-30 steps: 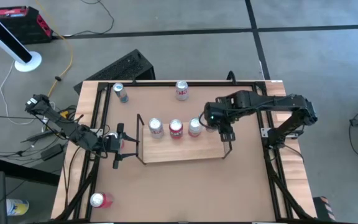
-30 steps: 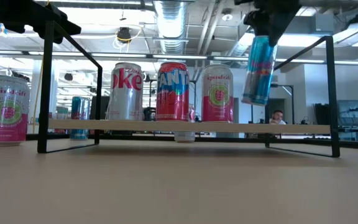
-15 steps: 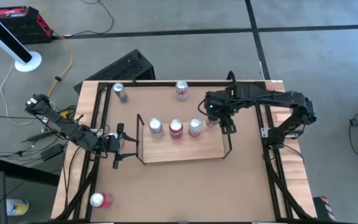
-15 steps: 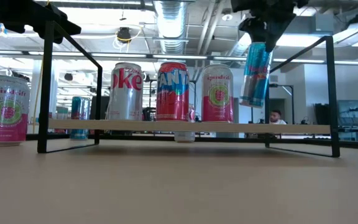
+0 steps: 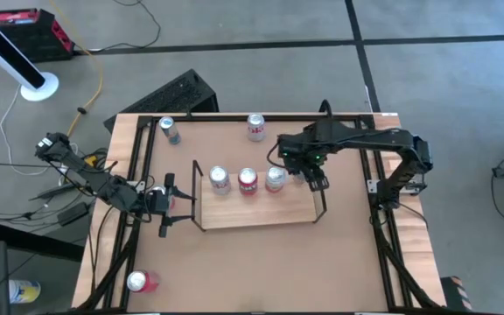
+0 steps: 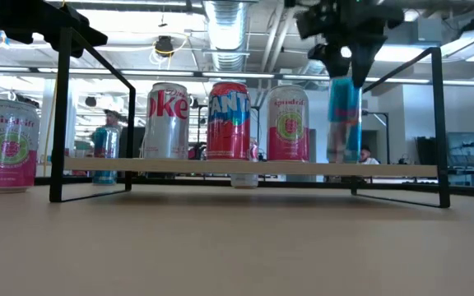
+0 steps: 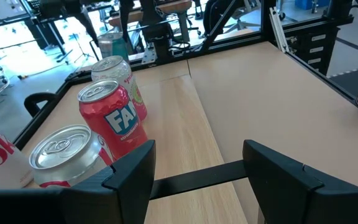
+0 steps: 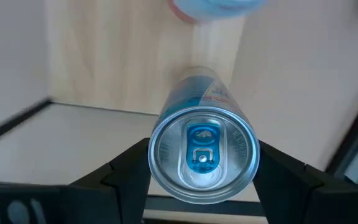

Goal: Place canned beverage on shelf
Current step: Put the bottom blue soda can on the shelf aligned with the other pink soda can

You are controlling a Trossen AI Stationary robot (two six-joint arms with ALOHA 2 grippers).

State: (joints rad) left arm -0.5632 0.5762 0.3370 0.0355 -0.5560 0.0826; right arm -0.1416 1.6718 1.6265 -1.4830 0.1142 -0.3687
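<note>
The shelf (image 5: 261, 208) is a light-wood board with black wire ends; three cans (image 5: 248, 181) stand in a row on it. My right gripper (image 5: 304, 171) is shut on a slim blue can (image 6: 344, 123) over the board's free right end, beside the pink can (image 6: 288, 123). The blue can is upright with its base just at the board; I cannot tell whether it touches. My left gripper (image 5: 170, 206) is open and empty at the shelf's left end, its fingers on either side of the black wire (image 7: 197, 177). My right gripper pinches the blue can between its two fingers (image 8: 126, 171), on opposite sides of the wall just below the top rim (image 8: 160, 163). The fingers come from above, pointing down. The can hangs upright below them (image 6: 344, 90), its base level with the shelf board.
Loose cans stand on the table at the far left (image 5: 169, 130), the far middle (image 5: 255, 127) and the near left corner (image 5: 138, 281). Black rails (image 5: 383, 219) line the table's edges. The shelf's right wire upright (image 6: 441, 123) stands close to the blue can.
My right gripper has gone a little toward the table's left and down over the shelf's right end. The blue can, held tilted and higher before, now hangs upright with its base down at the board.
</note>
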